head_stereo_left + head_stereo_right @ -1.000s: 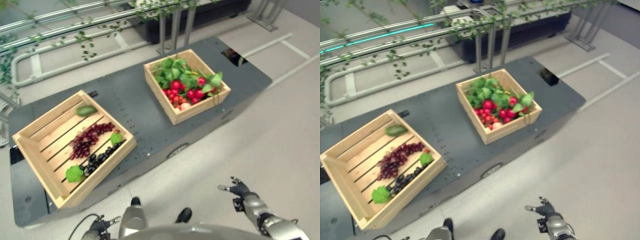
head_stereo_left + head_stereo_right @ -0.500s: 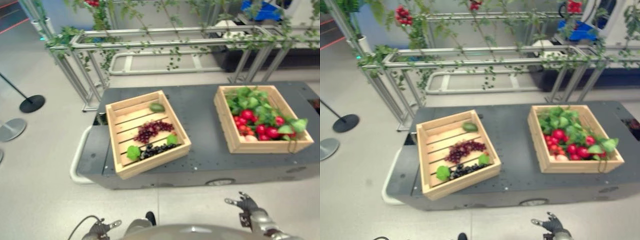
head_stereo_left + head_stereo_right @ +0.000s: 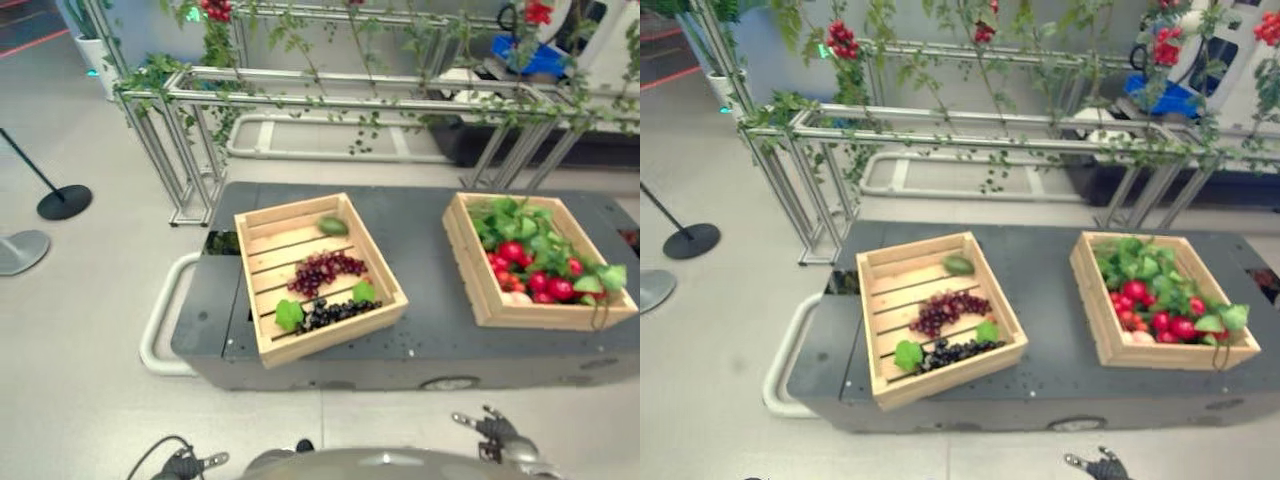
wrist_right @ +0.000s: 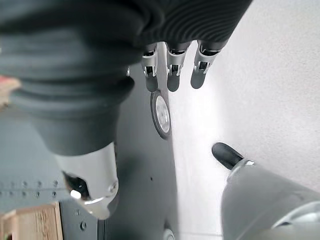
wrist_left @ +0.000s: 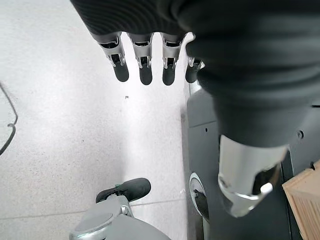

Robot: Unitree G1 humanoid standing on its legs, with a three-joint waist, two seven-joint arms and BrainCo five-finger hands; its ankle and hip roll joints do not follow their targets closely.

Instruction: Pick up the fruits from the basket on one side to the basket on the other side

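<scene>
Left eye view: two crates on the grey platform [image 3: 430, 320], well apart. Left crate [image 3: 318, 275] holds red grapes [image 3: 325, 270], dark grapes [image 3: 335, 313] and a green fruit [image 3: 332, 226]. Right crate [image 3: 535, 262] is packed with red fruit [image 3: 540, 275] under leaves.

Your left hand [image 3: 185, 465] hangs low, before the platform's left end, fingers straight, holding nothing. Your right hand [image 3: 495, 435] hangs below the gap between the crates, fingers spread, empty.

Both crates lie ahead of the hands. The right hand is nearer the right crate, the left hand nearer the left crate. The grape bunches run along the slats, slantwise to your reach.
</scene>
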